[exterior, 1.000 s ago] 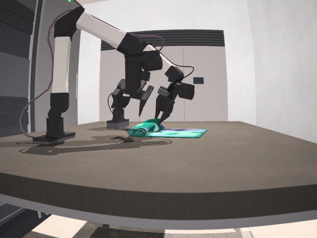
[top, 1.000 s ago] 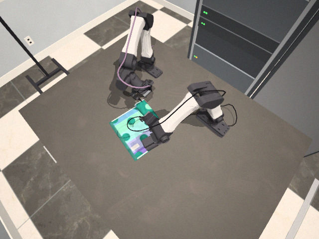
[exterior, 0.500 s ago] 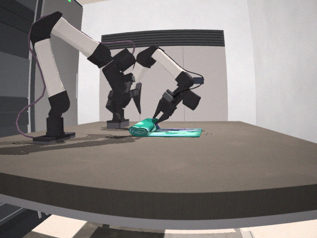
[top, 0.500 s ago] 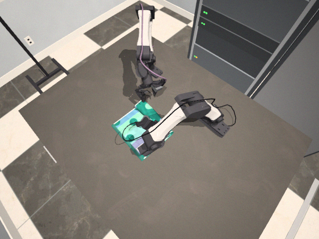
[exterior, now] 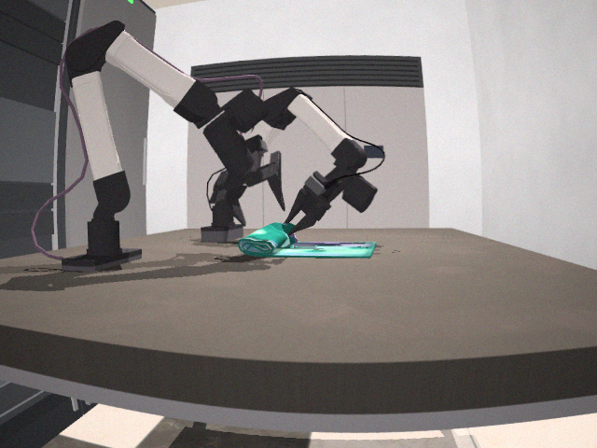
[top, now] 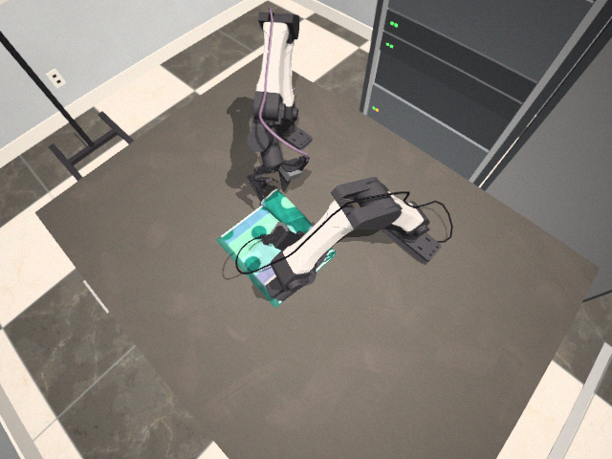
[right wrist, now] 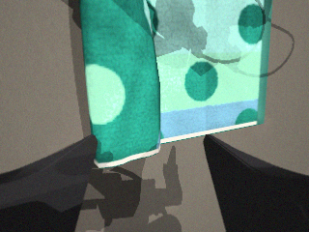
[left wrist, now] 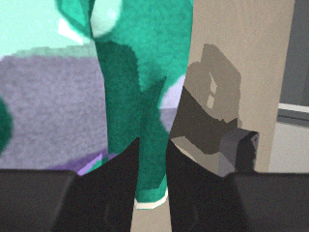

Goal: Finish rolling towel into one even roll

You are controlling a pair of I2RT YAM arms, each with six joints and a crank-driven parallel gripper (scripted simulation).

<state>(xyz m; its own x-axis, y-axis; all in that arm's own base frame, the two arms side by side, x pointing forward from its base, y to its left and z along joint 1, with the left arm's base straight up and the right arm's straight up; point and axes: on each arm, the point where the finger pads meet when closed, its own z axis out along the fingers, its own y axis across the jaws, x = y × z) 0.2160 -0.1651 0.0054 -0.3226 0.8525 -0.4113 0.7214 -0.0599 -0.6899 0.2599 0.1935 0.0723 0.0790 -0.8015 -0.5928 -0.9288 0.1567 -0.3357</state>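
Note:
A green towel is partly rolled. Its roll [top: 286,212] [exterior: 267,237] [left wrist: 159,43] [right wrist: 140,97] is flattened, and loose oval layers show at the blue-banded end. A flat part [top: 242,243] [exterior: 337,249] [left wrist: 48,97] [right wrist: 232,79] lies beside it. My left gripper [exterior: 288,229] [left wrist: 153,140] is shut on the roll near its purple-banded end, where the roll narrows between the fingertips. My arm hides this grip in the top view. My right gripper [top: 273,192] [exterior: 263,217] [right wrist: 150,137] is wide open and empty, just above the roll's blue-banded end, which shows between the fingertips.
The left arm's forearm [top: 323,234] crosses over the towel's purple side. The right arm stands at the towel's blue end, and the two grippers are well apart. A dark server rack [top: 445,69] stands beyond the table [top: 370,356].

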